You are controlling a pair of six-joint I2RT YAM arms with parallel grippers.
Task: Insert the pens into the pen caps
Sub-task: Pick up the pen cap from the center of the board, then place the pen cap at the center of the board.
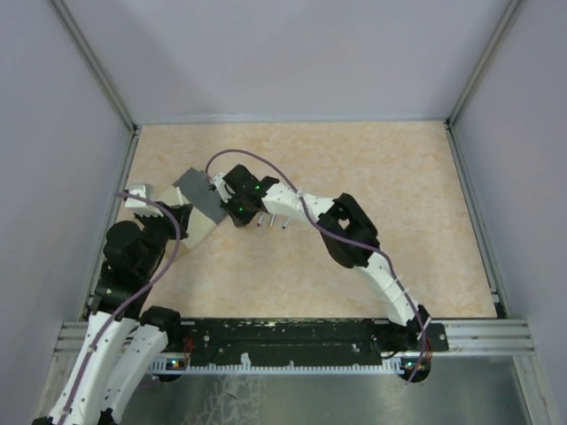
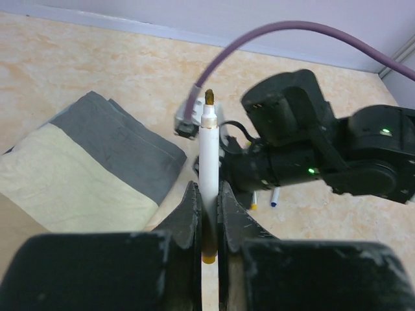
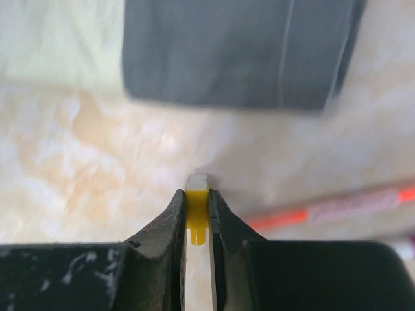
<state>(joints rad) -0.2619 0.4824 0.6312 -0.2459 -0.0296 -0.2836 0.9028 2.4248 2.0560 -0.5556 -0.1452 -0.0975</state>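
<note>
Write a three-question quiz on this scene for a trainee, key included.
1. True or false: the left gripper is shut on a white pen.
2. What colour is the piece pinched in the right gripper? A) blue B) yellow C) green
3. Fill in: the beige cloth on the table has a ___ part.

Key: 1 true; 2 B; 3 grey.
</note>
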